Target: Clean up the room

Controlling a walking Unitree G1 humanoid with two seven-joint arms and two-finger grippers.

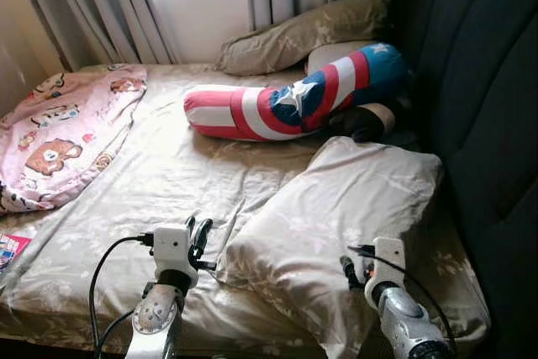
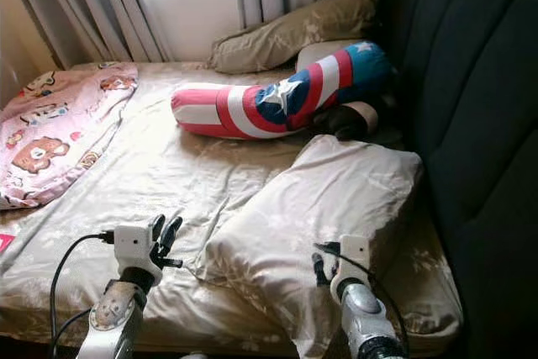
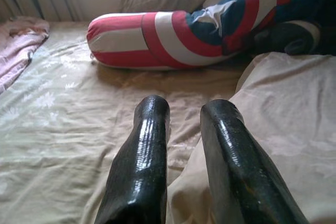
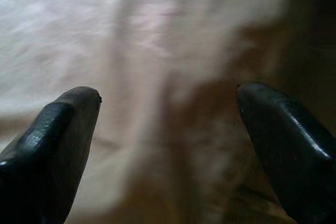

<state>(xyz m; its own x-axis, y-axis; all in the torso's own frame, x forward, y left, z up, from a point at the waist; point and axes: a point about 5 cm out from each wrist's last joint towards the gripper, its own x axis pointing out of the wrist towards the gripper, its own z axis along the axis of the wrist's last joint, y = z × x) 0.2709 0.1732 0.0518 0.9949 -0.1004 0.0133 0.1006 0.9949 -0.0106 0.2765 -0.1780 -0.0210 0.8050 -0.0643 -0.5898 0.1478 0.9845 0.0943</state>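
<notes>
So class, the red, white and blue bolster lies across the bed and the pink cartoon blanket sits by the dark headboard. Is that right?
Not quite. The bolster does lie across the bed, but the pink blanket sits on the robot's left, opposite the dark headboard, as the left eye view shows.

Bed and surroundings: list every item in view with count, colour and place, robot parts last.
Bed sheet: one, beige floral, covering the mattress.
Near pillow: one, beige, near right part of the bed.
Far pillow: one, olive-tan, by the curtains.
Bolster: one, red, white and blue with a star, across the bed's far half.
Blanket: one, pink with cartoon prints, far left.
Curtains: grey, behind the bed.
Headboard: one, dark, right side.
Left end effector: fingers slightly apart, above the sheet.
Right end effector: open, at the near pillow.
</notes>
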